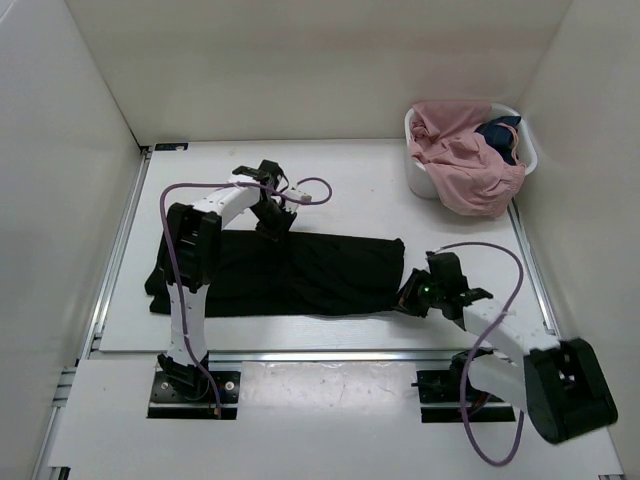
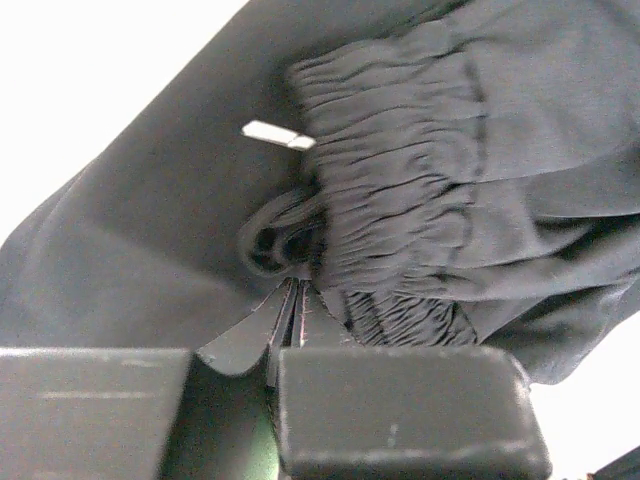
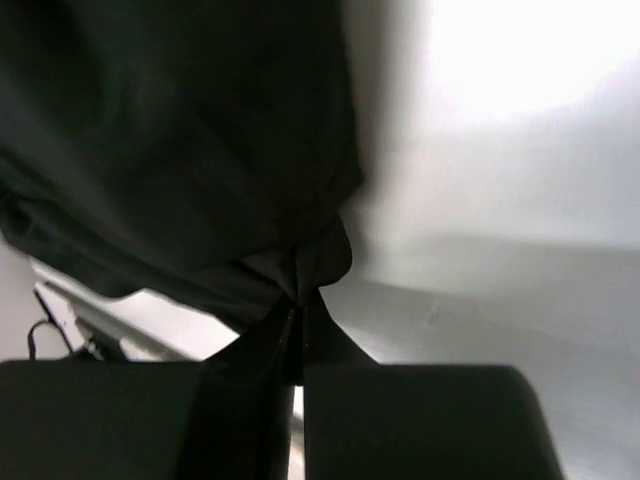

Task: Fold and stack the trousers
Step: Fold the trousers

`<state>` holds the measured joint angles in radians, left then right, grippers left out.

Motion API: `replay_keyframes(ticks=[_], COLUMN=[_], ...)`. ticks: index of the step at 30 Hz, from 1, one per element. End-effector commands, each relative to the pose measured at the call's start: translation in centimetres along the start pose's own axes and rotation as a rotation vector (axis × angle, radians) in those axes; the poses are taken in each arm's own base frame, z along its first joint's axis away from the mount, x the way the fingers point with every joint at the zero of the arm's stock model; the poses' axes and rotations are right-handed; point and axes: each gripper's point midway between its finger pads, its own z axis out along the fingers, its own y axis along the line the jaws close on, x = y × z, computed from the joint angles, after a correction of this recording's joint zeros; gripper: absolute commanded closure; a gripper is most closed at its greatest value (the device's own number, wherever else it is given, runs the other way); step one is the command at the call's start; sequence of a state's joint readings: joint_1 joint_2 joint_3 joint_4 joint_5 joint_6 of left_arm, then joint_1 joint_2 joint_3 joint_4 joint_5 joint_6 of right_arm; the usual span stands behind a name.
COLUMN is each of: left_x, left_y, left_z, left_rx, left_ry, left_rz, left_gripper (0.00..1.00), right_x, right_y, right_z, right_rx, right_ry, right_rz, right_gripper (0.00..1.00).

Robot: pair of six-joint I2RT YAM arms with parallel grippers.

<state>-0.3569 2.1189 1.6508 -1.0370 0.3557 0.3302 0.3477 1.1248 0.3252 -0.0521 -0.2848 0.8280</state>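
The black trousers (image 1: pixel 320 272) lie spread left to right across the white table. My left gripper (image 1: pixel 273 228) sits at their far edge, left of middle. In the left wrist view it (image 2: pixel 291 292) is shut on the fabric beside the gathered elastic waistband (image 2: pixel 390 150), with a drawstring loop (image 2: pixel 265 240) and a small white label (image 2: pixel 278 134) just beyond. My right gripper (image 1: pixel 407 300) is at the trousers' near right corner. The right wrist view shows it (image 3: pixel 298 305) shut on a pinched corner of the black cloth (image 3: pixel 180 150), a little above the table.
A white basket (image 1: pixel 420 178) stands at the back right holding a pink garment (image 1: pixel 465 165) and a small dark blue one (image 1: pixel 500 135). White walls enclose the table. Metal rails run along its left edge (image 1: pixel 110 270) and front edge (image 1: pixel 300 356).
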Motion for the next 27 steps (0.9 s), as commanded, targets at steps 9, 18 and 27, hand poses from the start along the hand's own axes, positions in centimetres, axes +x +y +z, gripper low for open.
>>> replay_keyframes(ticks=[9, 18, 27], left_x=[0.7, -7.2, -14.8], left_y=[-1.1, -6.2, -24.1], left_z=[-3.2, -11.4, -5.3], left_rx=[-0.049, -0.141, 0.254], left_ry=[-0.062, -0.294, -0.374], left_rz=[0.005, 0.306, 0.704], left_gripper=[0.85, 0.27, 0.15], right_x=[10.2, 6.8, 4.2], right_y=[-4.5, -3.4, -5.1], right_z=[-5.2, -6.1, -6.1], right_rx=[0.111, 0.154, 0.167], right_ry=[0.45, 0.362, -0.047], right_rz=[-0.003, -0.102, 0.127], right_gripper=[1.0, 0.56, 0.47])
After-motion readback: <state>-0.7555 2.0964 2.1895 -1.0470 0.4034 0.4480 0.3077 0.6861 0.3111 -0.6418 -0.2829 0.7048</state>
